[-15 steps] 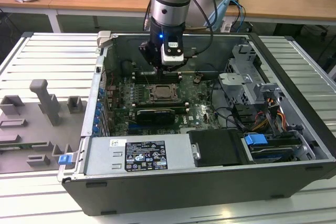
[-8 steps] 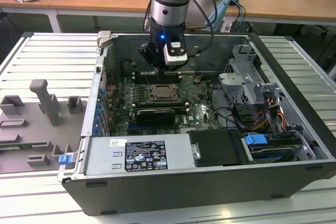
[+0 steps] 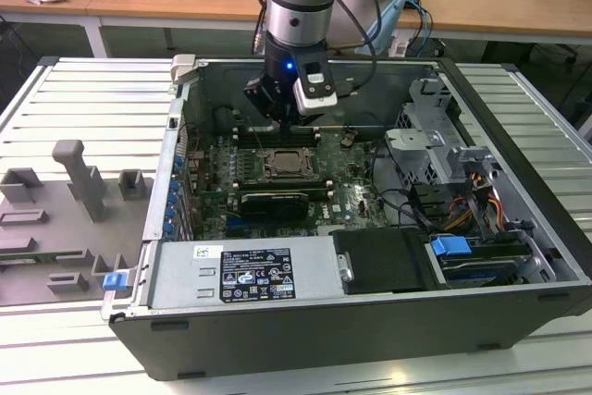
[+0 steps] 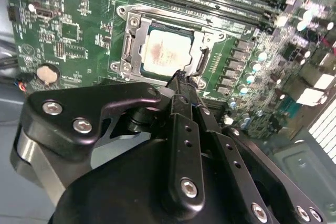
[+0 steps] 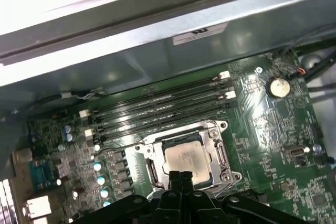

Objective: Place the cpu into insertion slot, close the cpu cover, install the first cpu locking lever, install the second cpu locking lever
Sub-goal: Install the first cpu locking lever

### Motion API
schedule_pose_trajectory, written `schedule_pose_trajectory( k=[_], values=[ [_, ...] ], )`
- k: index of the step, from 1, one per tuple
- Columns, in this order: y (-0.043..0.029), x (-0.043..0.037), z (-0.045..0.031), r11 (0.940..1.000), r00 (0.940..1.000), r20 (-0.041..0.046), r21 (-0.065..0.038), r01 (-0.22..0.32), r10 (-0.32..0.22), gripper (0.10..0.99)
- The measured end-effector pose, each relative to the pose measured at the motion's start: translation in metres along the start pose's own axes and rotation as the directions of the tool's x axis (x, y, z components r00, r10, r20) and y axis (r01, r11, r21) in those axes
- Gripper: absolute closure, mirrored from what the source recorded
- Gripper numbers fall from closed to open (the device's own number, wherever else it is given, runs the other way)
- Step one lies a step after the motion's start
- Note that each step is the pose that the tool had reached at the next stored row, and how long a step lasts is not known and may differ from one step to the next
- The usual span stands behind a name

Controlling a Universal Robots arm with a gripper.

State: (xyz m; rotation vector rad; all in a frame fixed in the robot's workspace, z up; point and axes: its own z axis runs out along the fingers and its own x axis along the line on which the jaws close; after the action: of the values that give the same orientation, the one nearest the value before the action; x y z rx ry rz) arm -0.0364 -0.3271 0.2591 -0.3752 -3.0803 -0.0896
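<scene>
I see my gripper (image 4: 181, 76), fingers pressed together and holding nothing, just above the chip (image 4: 165, 53) lying in its socket (image 4: 119, 66), cover (image 4: 135, 38) flat around it.

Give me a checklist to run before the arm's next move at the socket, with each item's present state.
1. cpu lying flat in the slot: ok.
2. cover down around the cpu: ok, it looks flat in both wrist views.
3. levers latched: cannot tell.
4. gripper empty: ok, fingers shut on nothing.
5. Fingers clear of the cpu's top: cannot tell; the tips sit at the slot's edge.
6. memory slots untouched: ok, the fingers are apart from them.
</scene>
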Motion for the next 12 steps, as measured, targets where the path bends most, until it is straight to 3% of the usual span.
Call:
schedule_pose_trajectory(
  k=[3,12],
  values=[
    [-0.0002,0.0009,0.0001,0.9993,0.9993,-0.0013,0.001,0.038,-0.038,0.98],
    [-0.0021,0.0085,0.0004,0.9991,0.9991,0.0006,0.001,0.042,-0.042,0.98]
  ],
)
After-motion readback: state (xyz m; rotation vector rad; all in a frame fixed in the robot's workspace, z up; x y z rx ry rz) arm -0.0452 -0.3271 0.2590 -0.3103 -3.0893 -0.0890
